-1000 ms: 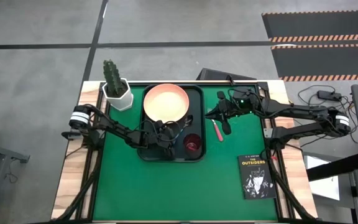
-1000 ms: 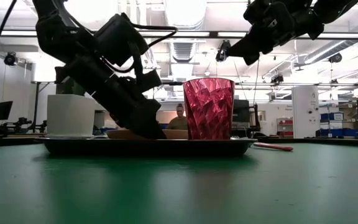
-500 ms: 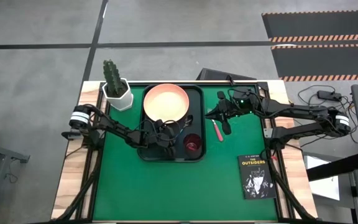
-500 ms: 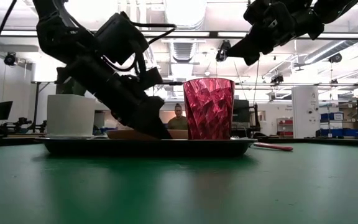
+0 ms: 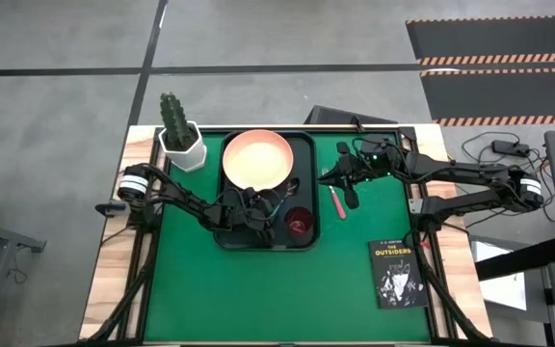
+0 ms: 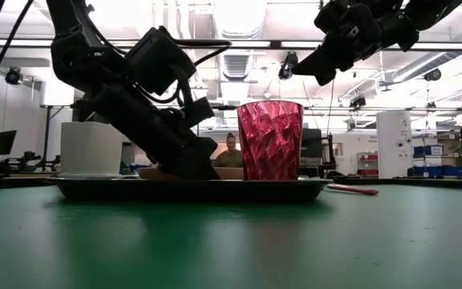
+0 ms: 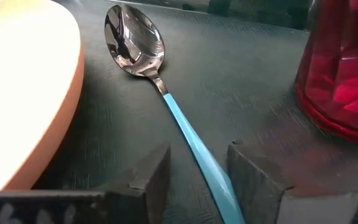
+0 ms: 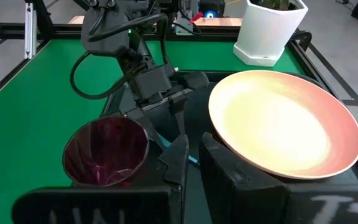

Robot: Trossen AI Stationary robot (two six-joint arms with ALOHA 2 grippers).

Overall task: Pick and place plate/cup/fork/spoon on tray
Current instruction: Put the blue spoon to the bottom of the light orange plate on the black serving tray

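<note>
High view: left gripper (image 5: 258,207) low over tray (image 5: 302,143), between plate (image 5: 256,159) and cup (image 5: 299,224); fork (image 5: 336,201) on mat just outside tray, right gripper (image 5: 343,181) nearest it, jaws near-closed, empty.

Left wrist view: spoon (image 7: 166,99) flat on tray; handle runs between parted jaws, bowl pointing away; no grip.

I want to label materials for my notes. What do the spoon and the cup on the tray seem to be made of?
Spoon: the bowl looks like polished metal, since it mirrors the room; the light blue handle looks like matte plastic or a coating. Cup: it looks like clear red plastic or glass, with a faceted wall that light passes through.
</note>
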